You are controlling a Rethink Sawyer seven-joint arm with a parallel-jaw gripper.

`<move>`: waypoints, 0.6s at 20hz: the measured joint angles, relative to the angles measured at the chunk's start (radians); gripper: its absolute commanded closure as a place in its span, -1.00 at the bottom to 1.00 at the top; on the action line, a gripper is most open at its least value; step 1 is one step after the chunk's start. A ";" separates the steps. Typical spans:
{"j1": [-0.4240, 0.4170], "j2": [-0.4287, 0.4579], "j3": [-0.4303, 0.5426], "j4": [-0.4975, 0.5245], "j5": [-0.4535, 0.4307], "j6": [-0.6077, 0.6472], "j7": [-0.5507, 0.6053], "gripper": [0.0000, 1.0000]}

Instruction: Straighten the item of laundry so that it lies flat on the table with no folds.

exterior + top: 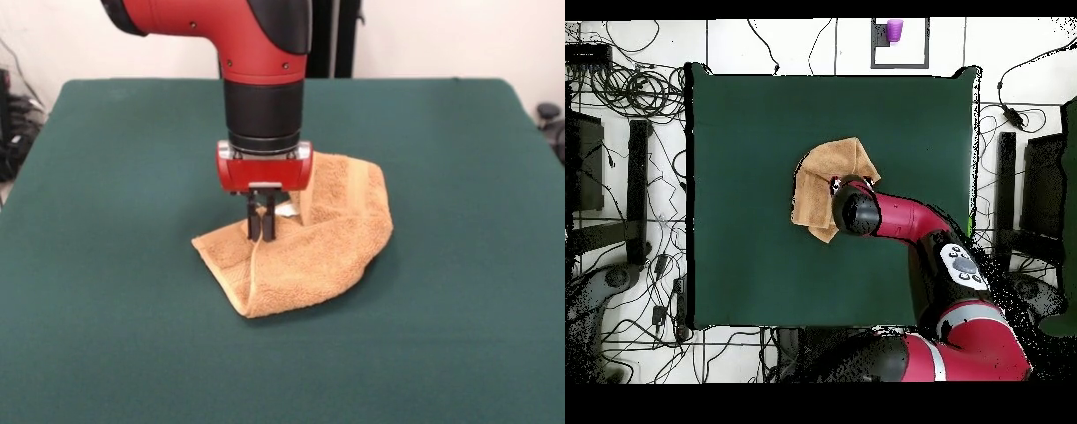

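The orange-tan towel (309,247) lies folded and bunched near the middle of the dark green table (106,291), with one corner turned over and a paler band along the upper right fold. My gripper (261,231) comes straight down onto the towel's left part. Its fingers (254,216) are close together and pinch a ridge of the cloth. In the overhead view the towel (827,172) lies at the table's (745,250) centre, and the arm's wrist (857,212) covers its lower right part and hides the gripper.
The table has wide bare cloth on all sides of the towel. The red arm (915,225) reaches in from the bottom right in the overhead view. Cables and dark gear lie on the floor around the table, and a purple cup (893,30) stands beyond its far edge.
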 measured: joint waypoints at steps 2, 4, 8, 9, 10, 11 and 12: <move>0.000 -0.001 0.000 0.000 0.000 0.000 0.000 1.00; 0.000 -0.005 0.000 0.001 0.000 0.000 0.000 1.00; 0.000 -0.023 0.000 0.012 0.000 0.003 0.000 1.00; 0.000 -0.031 0.000 0.018 0.000 0.008 0.000 1.00; 0.000 -0.036 0.000 0.022 0.000 0.012 0.000 1.00; 0.000 -0.041 0.000 0.025 0.000 0.016 0.000 1.00; 0.001 -0.050 0.000 0.029 0.000 0.025 0.000 1.00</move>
